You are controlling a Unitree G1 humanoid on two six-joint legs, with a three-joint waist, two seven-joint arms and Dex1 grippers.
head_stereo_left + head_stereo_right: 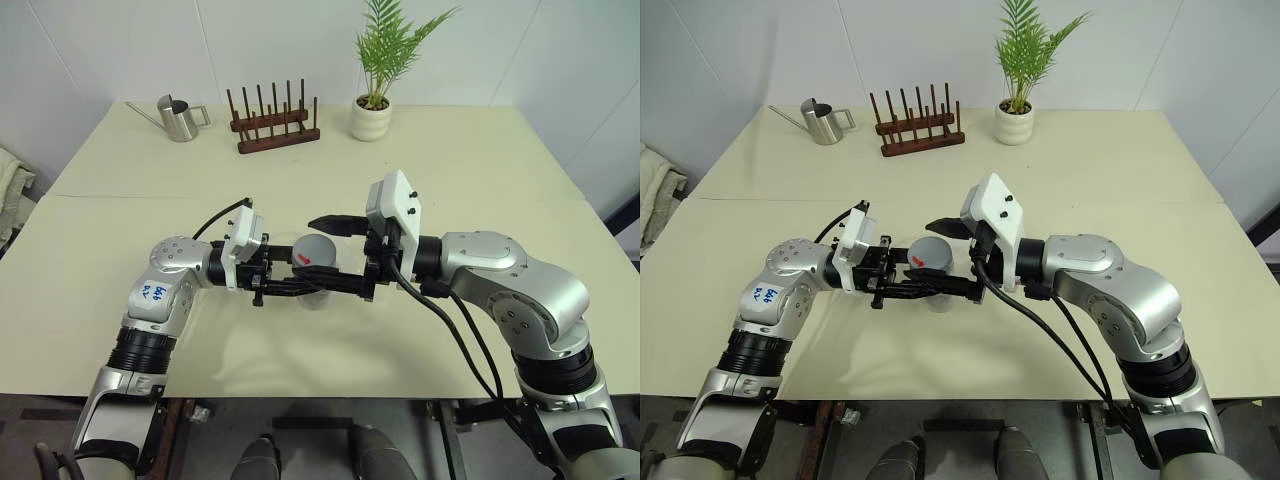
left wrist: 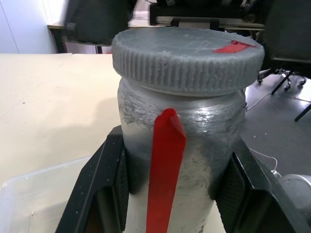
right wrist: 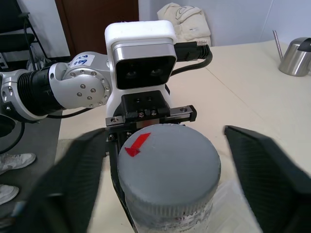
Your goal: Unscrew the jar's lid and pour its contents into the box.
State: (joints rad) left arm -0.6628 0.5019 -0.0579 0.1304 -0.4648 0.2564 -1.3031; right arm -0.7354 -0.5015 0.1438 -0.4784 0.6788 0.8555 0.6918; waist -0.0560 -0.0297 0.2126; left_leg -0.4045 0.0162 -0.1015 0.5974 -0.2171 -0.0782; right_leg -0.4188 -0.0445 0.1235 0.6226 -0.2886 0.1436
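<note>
My left gripper [image 2: 175, 194] is shut on the jar [image 2: 194, 131], a cloudy clear cylinder with a red strip down its side, held upright above the table. The grey ribbed lid [image 1: 318, 250], with a red mark on top, sits on the jar. My right gripper [image 3: 165, 165] reaches in level from the other side, open, with one black finger on each side of the lid and a gap to it on both sides. The clear box [image 2: 29, 194] lies on the table just below the jar. The contents are hidden behind the jar's cloudy wall.
At the table's far side stand a steel watering can [image 1: 180, 118], a wooden peg rack [image 1: 275, 125] and a potted plant [image 1: 375, 100]. A seam [image 1: 120, 196] runs across the cream table. Black cables [image 1: 460, 330] hang from my right wrist.
</note>
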